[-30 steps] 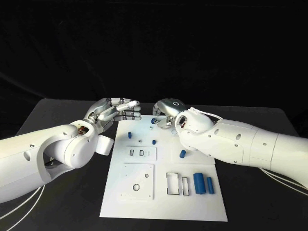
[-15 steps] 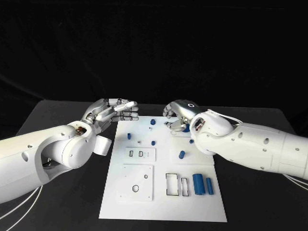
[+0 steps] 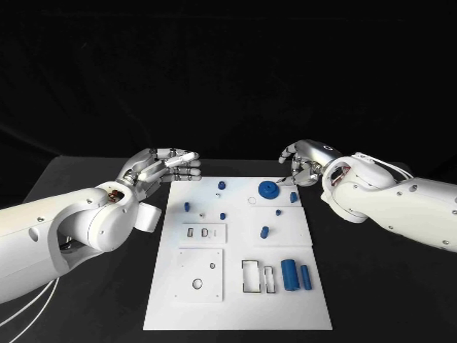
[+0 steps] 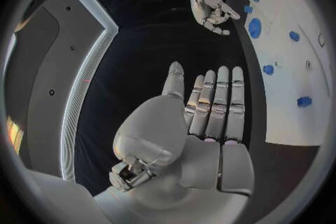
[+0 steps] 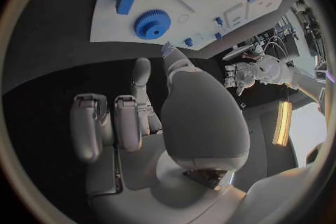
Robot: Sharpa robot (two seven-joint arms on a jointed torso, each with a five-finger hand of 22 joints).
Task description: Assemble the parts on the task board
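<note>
The white task board lies in the middle of the black table. A blue gear sits flat near its far edge, with several small blue pieces such as a peg and a block around it. Two blue cylinders lie side by side near the board's near right. My right hand hovers just off the board's far right corner, fingers loosely apart, holding nothing; the right wrist view shows the gear beyond its fingertips. My left hand hovers off the far left corner, its fingers straight and empty.
Rectangular and round recesses are cut in raised plates on the board's left half, and a slotted frame lies beside the cylinders. Bare black table flanks the board on both sides.
My right hand has moved right, from above the board's far edge to off its corner, and the blue gear now lies uncovered on the board. My left hand has barely moved.
</note>
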